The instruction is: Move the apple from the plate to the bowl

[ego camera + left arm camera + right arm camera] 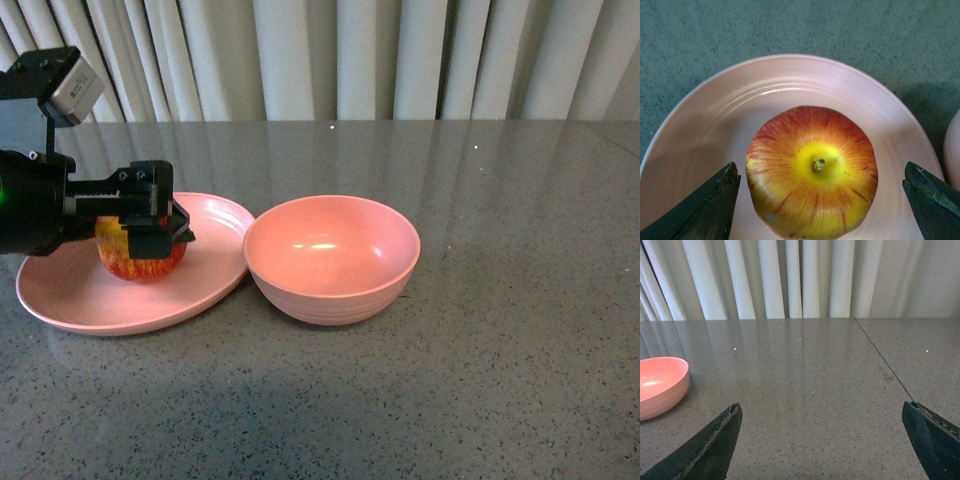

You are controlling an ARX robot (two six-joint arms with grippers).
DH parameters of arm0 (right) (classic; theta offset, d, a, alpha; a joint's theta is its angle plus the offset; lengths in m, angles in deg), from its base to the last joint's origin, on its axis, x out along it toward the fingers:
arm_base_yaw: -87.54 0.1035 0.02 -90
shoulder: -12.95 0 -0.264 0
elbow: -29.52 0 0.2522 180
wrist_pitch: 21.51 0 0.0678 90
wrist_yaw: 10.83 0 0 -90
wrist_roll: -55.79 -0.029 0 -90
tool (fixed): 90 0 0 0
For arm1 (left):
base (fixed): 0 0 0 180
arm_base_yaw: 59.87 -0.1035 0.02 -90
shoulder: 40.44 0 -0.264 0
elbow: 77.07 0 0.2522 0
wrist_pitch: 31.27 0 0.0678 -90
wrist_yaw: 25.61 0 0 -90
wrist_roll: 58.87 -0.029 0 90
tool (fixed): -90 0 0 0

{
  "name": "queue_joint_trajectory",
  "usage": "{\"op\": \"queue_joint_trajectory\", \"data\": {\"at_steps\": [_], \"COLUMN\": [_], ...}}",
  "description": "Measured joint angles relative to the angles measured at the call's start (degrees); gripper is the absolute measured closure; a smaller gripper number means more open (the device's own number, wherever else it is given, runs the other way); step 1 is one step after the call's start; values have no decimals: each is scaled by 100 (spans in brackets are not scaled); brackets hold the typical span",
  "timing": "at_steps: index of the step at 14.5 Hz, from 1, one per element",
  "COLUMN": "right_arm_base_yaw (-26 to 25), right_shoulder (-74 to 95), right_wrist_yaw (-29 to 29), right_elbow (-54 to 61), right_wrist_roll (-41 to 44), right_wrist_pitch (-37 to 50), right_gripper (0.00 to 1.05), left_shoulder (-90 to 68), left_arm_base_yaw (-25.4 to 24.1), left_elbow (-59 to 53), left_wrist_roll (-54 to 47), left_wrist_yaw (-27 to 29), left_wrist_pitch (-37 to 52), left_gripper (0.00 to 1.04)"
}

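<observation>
so, the left end effector stood open, its two dark fingers spread at the lower corners of the left wrist view with the apple between them. pink showed in the gap on either side, so neither finger looked to be touching the fruit. the apple sat upright, stem up and yellow patch facing the wrist camera, on the plate at the left of the front view. there the end effector hung low over the apple and hid its top.

just to the right of the plate, at the centre of the frame, was the bowl, empty, its rim beside or perhaps just touching the plate's edge; i could not tell which. both rested on the grey speckled table.

the right end effector was also open, holding nothing. it looked out over bare table, with the bowl at the left edge of its view.

by my reading, the step in hand was the grasp and the apple had not been lifted. the next move called for closing the fingers squarely on the widest part of the round fruit. after that would come a lift high enough to clear the bowl's taller rim, then a carry rightward in the frame.
</observation>
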Motion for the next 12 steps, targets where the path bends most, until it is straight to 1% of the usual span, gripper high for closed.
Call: {"op": "queue_joint_trajectory", "data": {"at_steps": [2, 6, 7, 8, 9, 10, 12], "right_arm_base_yaw": [0, 0, 0, 0, 0, 0, 0], "right_shoulder": [0, 0, 0, 0, 0, 0, 0], "right_wrist_yaw": [0, 0, 0, 0, 0, 0, 0], "right_elbow": [0, 0, 0, 0, 0, 0, 0], "right_wrist_roll": [0, 0, 0, 0, 0, 0, 0], "right_wrist_pitch": [0, 0, 0, 0, 0, 0, -2], "right_gripper": [7, 7, 7, 7, 7, 7, 7], "left_shoulder": [-136, -216, -229, -227, -197, -103, 227], "left_arm_base_yaw": [46, 52, 46, 24, 24, 24, 55], "left_elbow": [24, 109, 109, 109, 109, 114, 247], "left_wrist_roll": [-4, -57, -111, -140, -155, -173, -249], "left_wrist_yaw": [26, 26, 55, 46, 46, 48, 48], "left_wrist_pitch": [-153, -177, -173, -138, -160, -190, -319], "left_gripper": [7, 7, 18, 33, 38, 40, 40]}}
